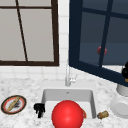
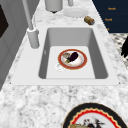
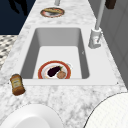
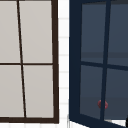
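Just left of the sink (image 1: pixel 93 100), my left hand (image 1: pixel 39 109) hangs with fingers curled down, gripping nothing, while my right hand (image 1: pixel 125 71) floats up by the open cabinet door, can't tell its fingers, and the plate (image 2: pixel 72 59) sits inside the sink.

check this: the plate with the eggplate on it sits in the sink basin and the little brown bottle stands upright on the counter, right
Not quite. The plate does sit in the sink basin, but the brown bottle lies on its side on the counter, as the right side view shows.
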